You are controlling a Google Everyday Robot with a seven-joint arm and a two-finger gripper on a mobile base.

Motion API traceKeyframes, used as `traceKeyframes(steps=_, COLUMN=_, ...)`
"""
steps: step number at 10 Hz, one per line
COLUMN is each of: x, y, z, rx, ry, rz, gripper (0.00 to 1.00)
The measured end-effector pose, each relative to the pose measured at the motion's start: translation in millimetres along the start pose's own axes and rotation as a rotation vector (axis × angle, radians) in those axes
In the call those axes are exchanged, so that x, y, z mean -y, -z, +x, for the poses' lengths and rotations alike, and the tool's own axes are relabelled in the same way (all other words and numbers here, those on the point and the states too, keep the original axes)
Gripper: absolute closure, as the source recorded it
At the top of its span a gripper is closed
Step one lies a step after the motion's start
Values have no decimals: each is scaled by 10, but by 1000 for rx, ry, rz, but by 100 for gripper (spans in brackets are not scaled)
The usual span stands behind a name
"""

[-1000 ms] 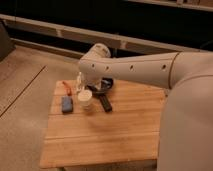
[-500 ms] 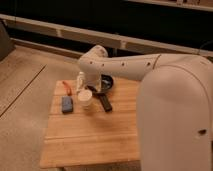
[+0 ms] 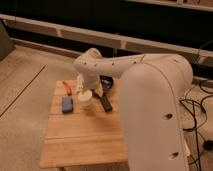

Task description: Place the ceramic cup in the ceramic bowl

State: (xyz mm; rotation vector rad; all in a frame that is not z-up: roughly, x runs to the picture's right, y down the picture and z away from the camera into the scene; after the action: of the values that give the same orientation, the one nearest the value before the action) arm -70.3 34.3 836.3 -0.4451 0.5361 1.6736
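Note:
The cream ceramic cup (image 3: 86,99) stands upright on the wooden table (image 3: 80,137), left of centre. The gripper (image 3: 88,90) is right above the cup, at the end of the white arm (image 3: 120,67), and is still clear of its rim. The dark ceramic bowl (image 3: 106,81) lies behind and to the right of the cup, only partly hidden by the arm.
A flat blue block (image 3: 67,104) lies left of the cup. A black oblong bar (image 3: 105,103) lies to its right. An orange item (image 3: 66,86) and a slim white bottle (image 3: 79,84) are at the back left. The arm's bulky body (image 3: 155,115) covers the table's right side.
The arm's body has swung nearer to the camera and now covers more of the right side. The gripper stays above the cup, and the cup has hardly moved.

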Motion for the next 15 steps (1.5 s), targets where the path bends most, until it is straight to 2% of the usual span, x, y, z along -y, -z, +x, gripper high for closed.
traceKeyframes(steps=2, x=-3, y=-127, z=40, rx=-47, ry=-9, rz=21, gripper=35)
traceKeyframes(steps=5, x=-78, y=-364, z=97, rx=-120, ry=33, rz=36, gripper=35)
traceKeyframes(steps=6, x=-111, y=-427, z=74, rx=-131, ry=57, rz=35, gripper=37)
traceKeyframes(steps=9, x=-235, y=-535, z=-11, rx=-138, ry=138, rz=23, gripper=66)
traceKeyframes(steps=10, x=-255, y=-521, z=-47, rx=-132, ry=142, rz=15, gripper=74)
traceKeyframes(steps=12, x=-314, y=-434, z=-146, rx=-97, ry=147, rz=-15, gripper=97)
traceKeyframes(steps=14, x=-437, y=-148, z=-279, rx=-21, ry=163, rz=-65, gripper=100)
traceKeyframes(steps=15, x=-515, y=156, z=-386, rx=54, ry=173, rz=-107, gripper=100)
